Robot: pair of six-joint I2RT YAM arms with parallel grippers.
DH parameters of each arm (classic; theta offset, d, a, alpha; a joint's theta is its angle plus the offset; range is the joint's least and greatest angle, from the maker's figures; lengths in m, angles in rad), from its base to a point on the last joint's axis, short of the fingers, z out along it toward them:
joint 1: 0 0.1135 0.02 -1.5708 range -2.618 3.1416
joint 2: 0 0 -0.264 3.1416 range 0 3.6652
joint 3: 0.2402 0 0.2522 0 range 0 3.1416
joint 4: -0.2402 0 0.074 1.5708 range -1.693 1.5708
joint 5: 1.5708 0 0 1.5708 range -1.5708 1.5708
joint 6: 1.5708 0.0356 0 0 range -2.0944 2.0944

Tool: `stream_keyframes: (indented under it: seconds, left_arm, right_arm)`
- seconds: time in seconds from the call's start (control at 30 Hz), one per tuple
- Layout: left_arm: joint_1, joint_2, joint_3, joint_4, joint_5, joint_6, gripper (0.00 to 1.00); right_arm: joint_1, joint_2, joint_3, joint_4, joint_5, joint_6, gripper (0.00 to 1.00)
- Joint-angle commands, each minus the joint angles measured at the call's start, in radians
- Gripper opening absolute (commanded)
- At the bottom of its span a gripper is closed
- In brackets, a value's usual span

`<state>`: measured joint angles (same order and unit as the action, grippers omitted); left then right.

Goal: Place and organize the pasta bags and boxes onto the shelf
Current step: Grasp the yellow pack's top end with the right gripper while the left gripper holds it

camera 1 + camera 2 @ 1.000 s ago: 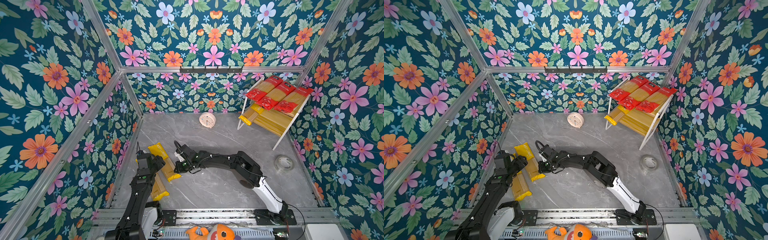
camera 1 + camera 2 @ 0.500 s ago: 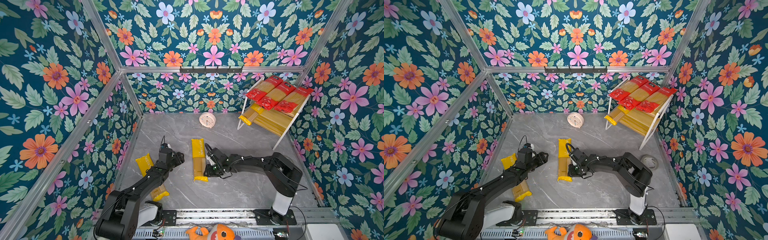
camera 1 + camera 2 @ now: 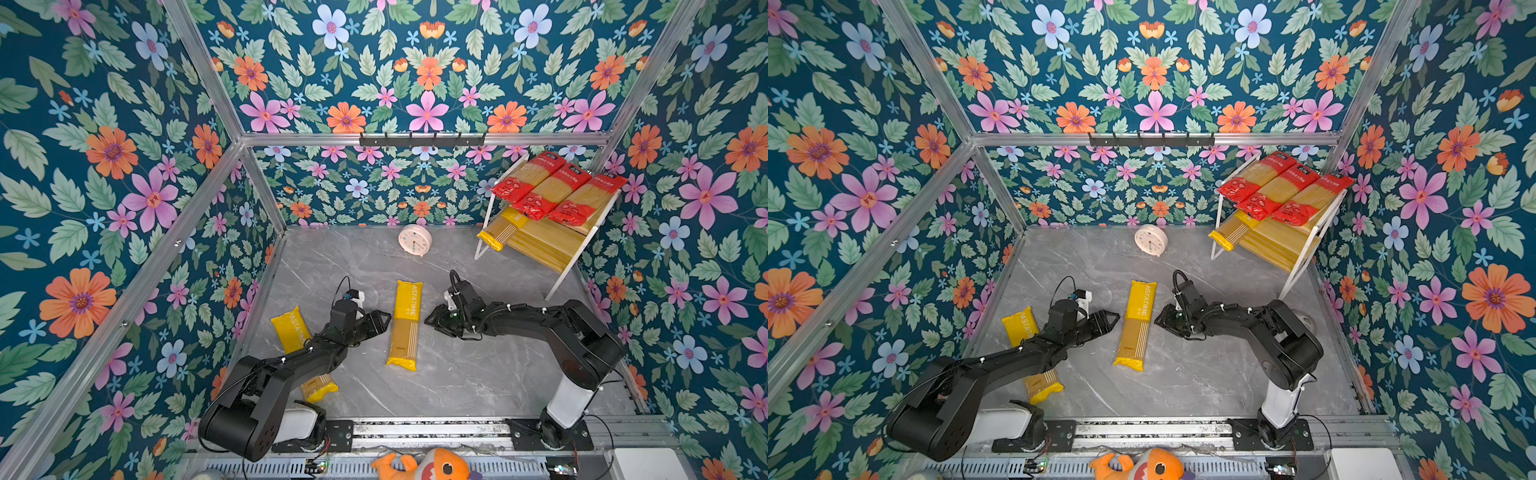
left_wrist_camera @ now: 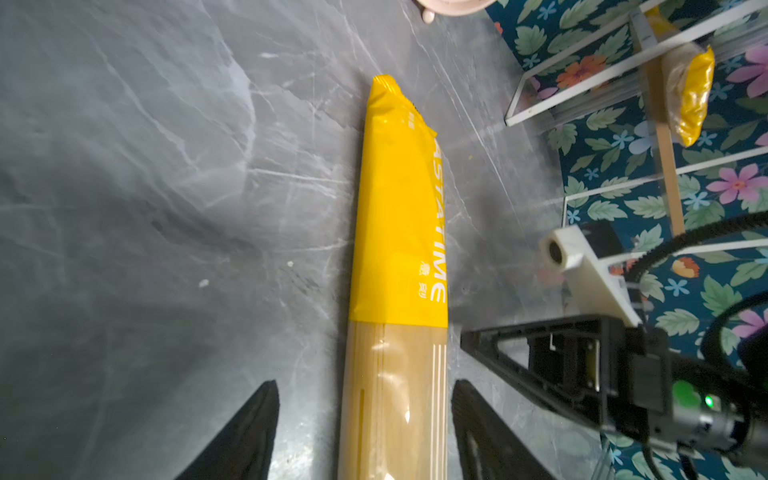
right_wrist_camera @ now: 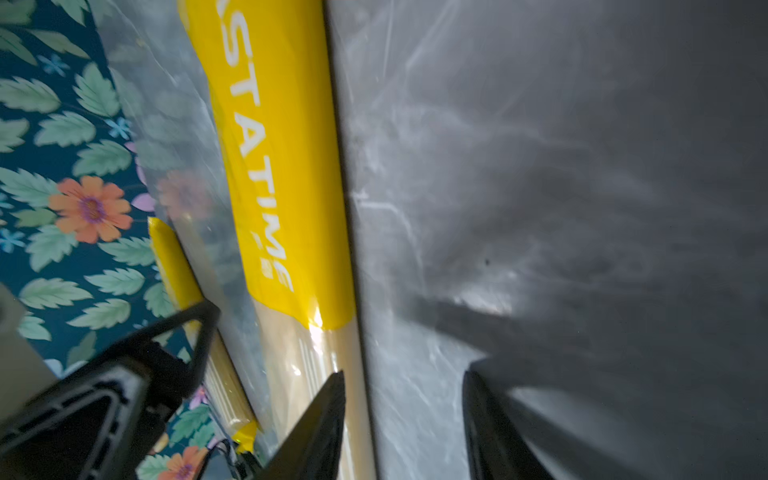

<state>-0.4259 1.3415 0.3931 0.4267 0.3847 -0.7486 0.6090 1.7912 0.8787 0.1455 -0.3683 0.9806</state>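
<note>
A: Veined grey stone table (image 3: 457, 374), huge! Back right, the wood-and-white-wire shelf (image 3: 548, 249) carried three glossy red packets (image 3: 557, 191) on top, a yellow packet (image 3: 496, 235) beneath!
B: A flat PASTATIME packet (image 3: 405, 324) lay mid-table. Left gripper (image 4: 363, 382) gaped just left of it; right gripper (image 5: 404, 373) stood parted, empty, just beside

The middle yellow packet (image 3: 405, 324) lies between the left gripper (image 3: 383, 322) and the right gripper (image 3: 430, 320), blocking a straight crossing; bare grey floor (image 3: 457, 374) lies open past its near end. Toward the shelf (image 3: 536, 249) the floor is bare; the clock (image 3: 414, 240) stands apart from it.
</note>
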Motion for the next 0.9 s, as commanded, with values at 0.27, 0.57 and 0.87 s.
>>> stream_keyframes:
  seconds: [0.27, 0.57, 0.87]
  left_arm:
    - [-0.076, 0.181, 0.052, 0.155, 0.074, 0.014, 0.58]
    - [-0.083, 0.234, 0.064, 0.198, 0.077, 0.003, 0.34]
    - [-0.068, 0.166, 0.067, 0.127, 0.108, 0.074, 0.43]
  right_arm:
    - [0.006, 0.142, 0.113, 0.141, -0.066, 0.081, 0.47]
    - [0.031, 0.169, 0.111, 0.179, -0.053, 0.050, 0.30]
    - [0.055, 0.116, 0.101, 0.218, 0.010, -0.044, 0.08]
